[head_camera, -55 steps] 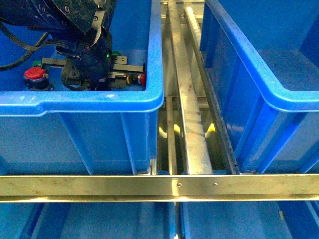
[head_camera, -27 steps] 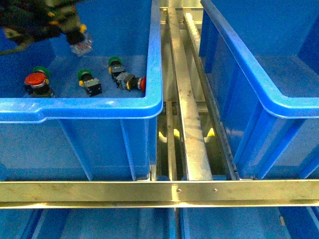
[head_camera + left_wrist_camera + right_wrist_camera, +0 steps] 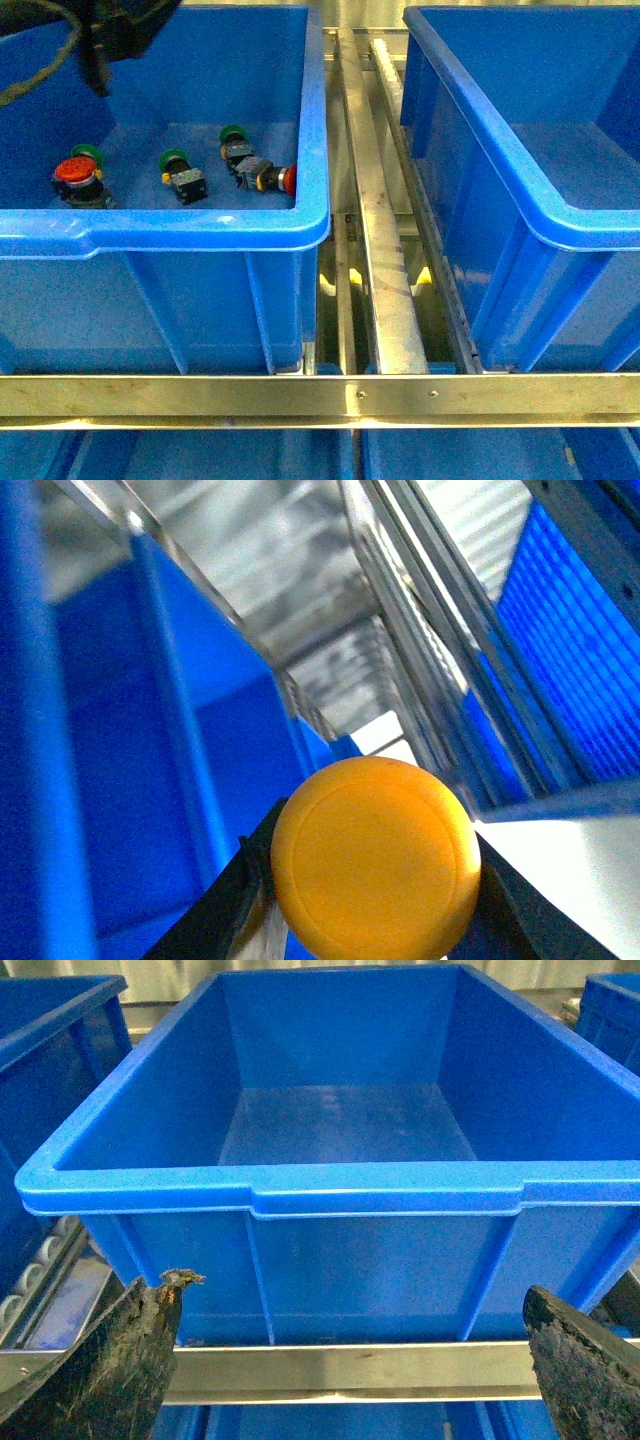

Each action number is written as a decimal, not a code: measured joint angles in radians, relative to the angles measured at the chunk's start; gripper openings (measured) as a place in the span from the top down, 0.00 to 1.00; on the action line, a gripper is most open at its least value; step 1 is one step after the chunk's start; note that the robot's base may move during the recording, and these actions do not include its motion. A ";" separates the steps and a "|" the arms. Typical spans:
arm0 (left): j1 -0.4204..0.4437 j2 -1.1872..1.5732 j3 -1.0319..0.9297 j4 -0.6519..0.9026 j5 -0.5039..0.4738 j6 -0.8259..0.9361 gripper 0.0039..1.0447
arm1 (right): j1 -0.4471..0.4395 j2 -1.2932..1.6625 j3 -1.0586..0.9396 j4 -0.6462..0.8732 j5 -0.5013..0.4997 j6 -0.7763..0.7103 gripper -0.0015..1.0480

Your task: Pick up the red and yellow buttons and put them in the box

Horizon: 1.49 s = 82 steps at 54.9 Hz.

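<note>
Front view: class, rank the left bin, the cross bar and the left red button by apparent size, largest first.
1. left bin
2. cross bar
3. left red button

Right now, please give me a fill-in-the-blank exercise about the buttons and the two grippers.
1. The left gripper is shut on a button whose cap is ____.
2. The right gripper is ____ and holds nothing.
3. In the front view, two red buttons lie in the ____ bin.
Missing words: yellow; open; left.
</note>
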State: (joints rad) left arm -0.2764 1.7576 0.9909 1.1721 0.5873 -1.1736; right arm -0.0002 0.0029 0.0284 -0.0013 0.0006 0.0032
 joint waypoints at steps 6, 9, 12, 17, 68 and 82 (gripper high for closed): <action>-0.073 0.048 0.069 0.002 0.027 -0.030 0.70 | 0.000 0.000 0.000 0.000 0.000 0.000 0.06; -0.104 0.069 0.101 -0.005 0.036 -0.036 0.70 | 0.000 0.000 0.000 0.000 0.000 0.000 0.06; -0.135 0.090 0.135 -0.019 0.049 -0.036 0.70 | 0.000 0.000 0.000 0.000 0.000 0.000 0.06; -0.179 0.112 0.181 -0.055 0.063 -0.026 0.70 | 0.000 0.000 0.000 0.000 0.000 0.000 0.06; -0.179 0.121 0.192 -0.024 -0.004 -0.005 0.70 | 0.233 1.132 0.630 0.901 0.055 1.407 0.06; -0.182 0.117 0.192 -0.005 -0.010 -0.030 0.70 | 0.356 1.238 0.629 0.944 0.122 1.464 0.06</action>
State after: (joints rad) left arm -0.4583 1.8751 1.1828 1.1675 0.5774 -1.2037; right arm 0.3553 1.2407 0.6579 0.9424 0.1230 1.4673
